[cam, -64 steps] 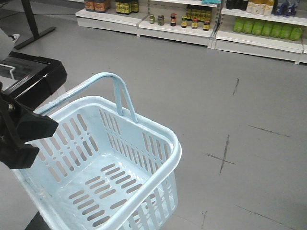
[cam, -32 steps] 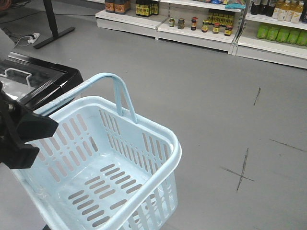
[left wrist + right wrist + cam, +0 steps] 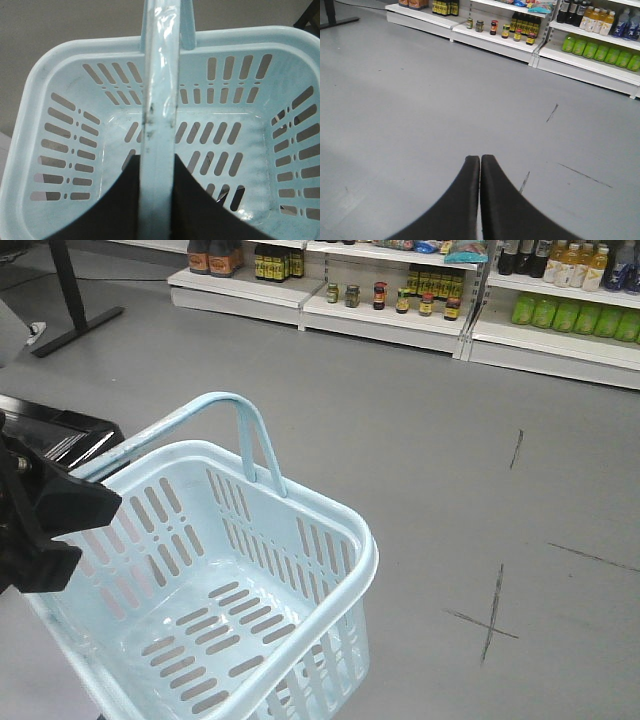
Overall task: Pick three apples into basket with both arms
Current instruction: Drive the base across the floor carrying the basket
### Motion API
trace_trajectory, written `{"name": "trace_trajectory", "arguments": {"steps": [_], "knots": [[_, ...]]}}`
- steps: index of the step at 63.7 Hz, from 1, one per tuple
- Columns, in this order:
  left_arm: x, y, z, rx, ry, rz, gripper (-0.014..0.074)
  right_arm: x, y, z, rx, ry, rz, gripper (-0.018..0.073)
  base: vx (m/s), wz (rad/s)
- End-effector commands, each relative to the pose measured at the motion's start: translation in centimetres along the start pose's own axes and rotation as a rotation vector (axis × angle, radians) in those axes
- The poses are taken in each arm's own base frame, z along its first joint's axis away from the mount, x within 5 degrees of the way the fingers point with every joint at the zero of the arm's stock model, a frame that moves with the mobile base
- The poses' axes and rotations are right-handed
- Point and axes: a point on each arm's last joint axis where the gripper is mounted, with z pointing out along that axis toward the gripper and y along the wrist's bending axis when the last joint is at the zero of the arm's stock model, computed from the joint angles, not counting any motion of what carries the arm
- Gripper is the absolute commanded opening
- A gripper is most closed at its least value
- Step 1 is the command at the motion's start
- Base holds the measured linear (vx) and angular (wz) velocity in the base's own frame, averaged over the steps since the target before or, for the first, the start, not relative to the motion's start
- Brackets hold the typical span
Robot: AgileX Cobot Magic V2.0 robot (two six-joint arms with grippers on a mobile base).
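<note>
Two grippers show on my feeds: the left gripper [image 3: 158, 159] is clamped around the hoop handle [image 3: 160, 75] of the pale blue basket [image 3: 366, 545], holding it tilted above the grey floor [image 3: 450, 470]. I see the right gripper [image 3: 480, 160] pinched together on nothing, facing the stocked shelves [image 3: 495, 42].
</note>
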Motion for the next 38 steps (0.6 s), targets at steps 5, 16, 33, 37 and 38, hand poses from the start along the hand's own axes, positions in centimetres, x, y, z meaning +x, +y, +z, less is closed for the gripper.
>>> {"name": "trace_trajectory", "arguments": {"steps": [5,16,33,37,38], "knots": [[-1.20,-0.28,-1.37,0.004,-0.125,-0.009,-0.0007,-1.65,-0.31,-0.45,0.023,-0.107,-0.017,-0.0008,0.22,-0.21],[-1.20,-0.28,-1.37,0.004,-0.125,-0.009,-0.0007,-1.65,-0.31,-0.45,0.023,-0.107,-0.017,-0.0008,0.22,-0.25],[-1.20,-0.28,-1.37,0.004,-0.125,-0.009,-0.0007,-1.65,-0.31,-0.45,0.023,-0.107,-0.017,-0.0008,0.21,-0.29],[-1.20,-0.28,-1.37,0.004,-0.125,-0.009,-0.0007,-1.65,-0.31,-0.45,0.023,-0.107,-0.017,-0.0008,0.21,-0.29],[-1.20,-0.28,-1.37,0.004,-0.125,-0.009,-0.0007,-1.65,-0.31,-0.45,0.023,-0.107,-0.017,-0.0008,0.21,-0.28]]}}
